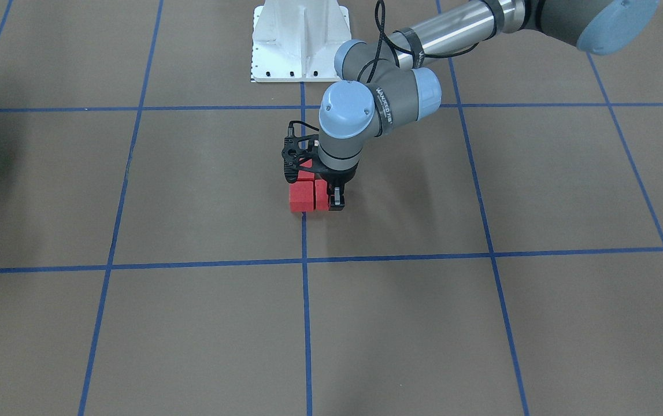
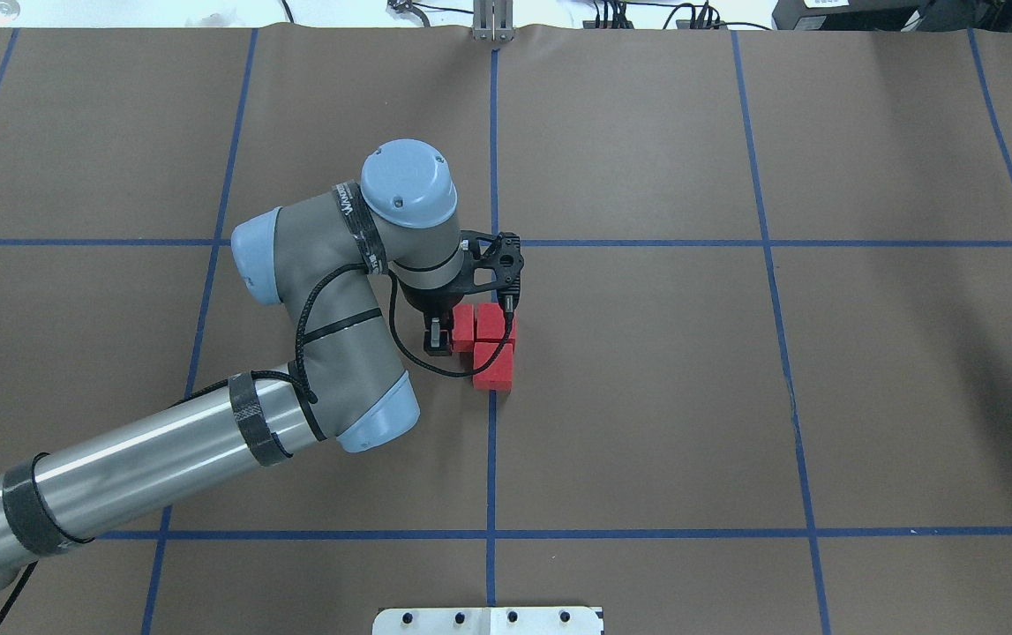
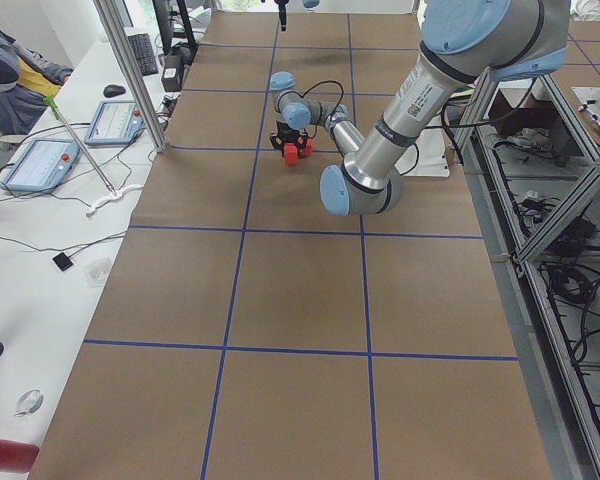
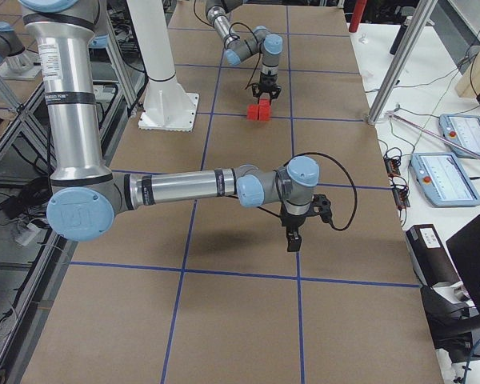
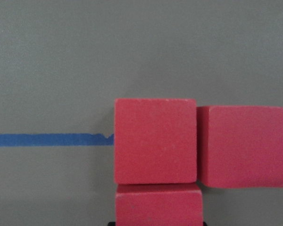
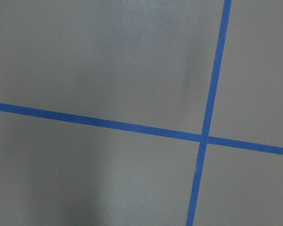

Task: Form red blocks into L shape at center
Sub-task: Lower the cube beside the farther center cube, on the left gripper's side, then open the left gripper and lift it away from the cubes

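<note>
**Item: red blocks** [image 2: 495, 369]. Quantity: three. Small matte cubes, all alike.
Location: middle of the table [image 2: 735, 397], on the central blue tape line [image 2: 491, 459], set in an L. Two lie along the line, the corner block [image 5: 155, 140] and the end block [image 5: 243, 147], with their faces touching. The third block [image 5: 159, 205] sits against the corner block's side, toward the robot's left. Judged from this, the shape is all but made.
Handling, as judged: light, stiff, not fragile. The matte faces should give fair grip. Take each block by two opposite flat faces, low and square. Within the L only the free outer faces are open to a hold, and a nudge to one block would likely shift its neighbours.

**Item: left pincer** [image 2: 438, 339]. Quantity: one.
Down near table level, around the third block, a finger on each of two opposite sides. One fingertip [image 1: 336, 200] shows clearly and the other only barely, but the fingers are apart. Nothing seems lifted.

**Item: right pincer** [image 4: 292, 240]. Quantity: one.
Over a tape crossing [image 6: 203, 138], well apart from the blocks. Its state cannot be told from the far side view.

**Item: white base** [image 1: 299, 40]. Quantity: one.
</note>
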Available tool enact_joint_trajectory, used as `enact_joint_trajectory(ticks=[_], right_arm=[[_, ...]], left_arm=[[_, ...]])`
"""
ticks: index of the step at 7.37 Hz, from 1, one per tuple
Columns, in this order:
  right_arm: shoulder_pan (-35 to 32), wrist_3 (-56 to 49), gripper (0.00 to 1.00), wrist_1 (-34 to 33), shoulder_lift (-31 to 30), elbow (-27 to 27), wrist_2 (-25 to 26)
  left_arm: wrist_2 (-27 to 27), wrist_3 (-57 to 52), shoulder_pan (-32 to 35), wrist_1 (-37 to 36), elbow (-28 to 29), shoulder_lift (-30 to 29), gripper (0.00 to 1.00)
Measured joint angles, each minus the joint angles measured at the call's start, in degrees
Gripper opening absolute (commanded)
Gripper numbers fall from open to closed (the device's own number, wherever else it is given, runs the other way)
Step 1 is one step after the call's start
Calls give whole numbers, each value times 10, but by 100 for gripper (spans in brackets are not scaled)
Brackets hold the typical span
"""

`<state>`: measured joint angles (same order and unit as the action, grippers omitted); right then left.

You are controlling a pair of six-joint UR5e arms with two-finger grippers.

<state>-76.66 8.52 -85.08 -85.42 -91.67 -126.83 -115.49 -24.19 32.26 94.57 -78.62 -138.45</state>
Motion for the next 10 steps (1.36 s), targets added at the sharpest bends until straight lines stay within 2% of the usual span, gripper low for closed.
enact_joint_trajectory(ticks=[1, 4, 6, 8, 10], right_arm=[[0, 0, 100, 0, 0, 0, 0], [0, 0, 100, 0, 0, 0, 0], [0, 0, 100, 0, 0, 1, 0], [0, 0, 100, 0, 0, 2, 0], [0, 0, 100, 0, 0, 3, 0]], left_arm=[[0, 0, 0, 0, 0, 0, 98], [0, -3, 2, 0, -5, 0, 100], [0, -3, 10, -2, -30, 2, 100], [-4, 1, 41, -5, -53, 13, 99], [-6, 1, 99, -5, -78, 67, 100]])
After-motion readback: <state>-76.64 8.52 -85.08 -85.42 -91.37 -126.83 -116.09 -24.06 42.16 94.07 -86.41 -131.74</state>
